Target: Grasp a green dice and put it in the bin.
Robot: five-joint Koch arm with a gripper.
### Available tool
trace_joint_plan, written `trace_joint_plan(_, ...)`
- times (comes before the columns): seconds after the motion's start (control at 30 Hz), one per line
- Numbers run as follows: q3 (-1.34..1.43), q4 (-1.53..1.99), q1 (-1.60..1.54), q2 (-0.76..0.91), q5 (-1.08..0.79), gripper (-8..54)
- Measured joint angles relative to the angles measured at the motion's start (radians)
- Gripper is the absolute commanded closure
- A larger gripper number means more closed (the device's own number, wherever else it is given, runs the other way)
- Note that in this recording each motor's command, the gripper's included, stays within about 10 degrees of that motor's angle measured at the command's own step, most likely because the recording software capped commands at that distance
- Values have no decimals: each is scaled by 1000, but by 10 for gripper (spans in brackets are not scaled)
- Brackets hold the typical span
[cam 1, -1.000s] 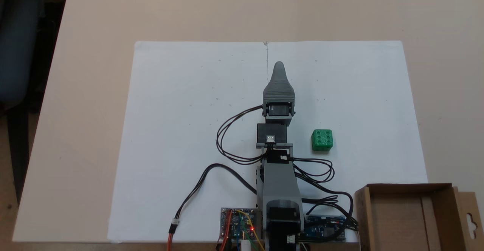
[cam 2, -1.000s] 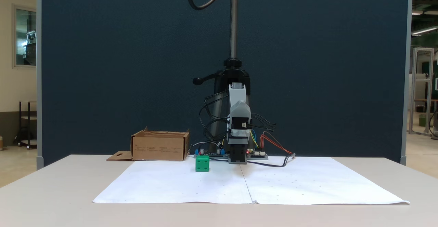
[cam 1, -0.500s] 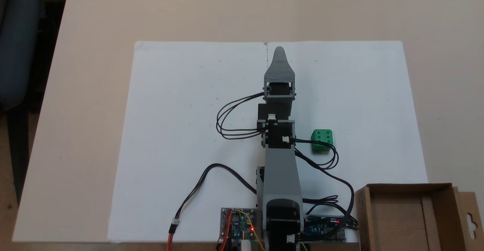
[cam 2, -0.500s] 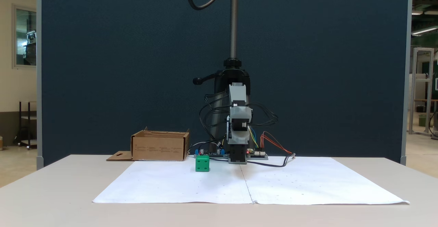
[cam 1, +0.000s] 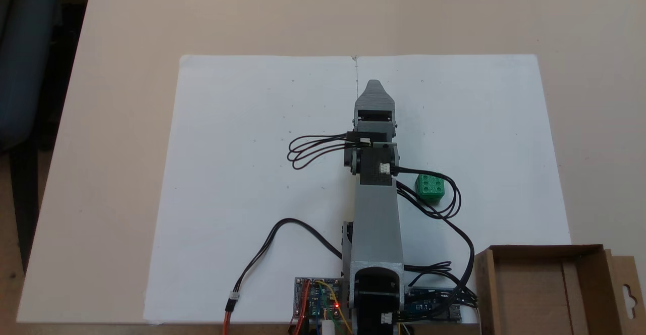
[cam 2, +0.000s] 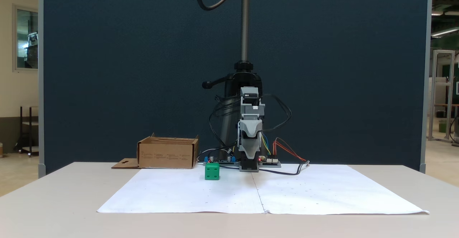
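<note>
The green dice lies on the white paper, its six-pip face up, to the right of the arm in a fixed view from above, with black cables crossing beside it. The same dice stands left of the arm seen from the front. My grey gripper is raised over the paper's centre fold, well apart from the dice, and tilts down toward the front. One jaw covers the other, so its state is unclear. The bin, a shallow brown cardboard box, sits at the table's near right corner; from the front the bin is left of the base.
The white paper sheet covers the middle of the beige table. Circuit boards and loose cables lie around the arm's base. A dark stand pole rises behind the arm before a blue partition.
The forearm has lifted and its wrist has pitched down, so the gripper now points more toward the paper. Its tip reached forward, then drew back. The dice and the bin stayed put.
</note>
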Motion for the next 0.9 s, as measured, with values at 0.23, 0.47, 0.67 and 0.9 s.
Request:
trace_joint_plan(0.23, -147, 371, 72, 0, 0, 14)
trace_joint_plan(0.47, -400, 726, 86, 0, -54, 17)
trace_joint_plan(0.67, -474, 1000, 110, 0, -114, 13)
trace_joint_plan(0.9, -474, 1210, -15, 0, -114, 12)
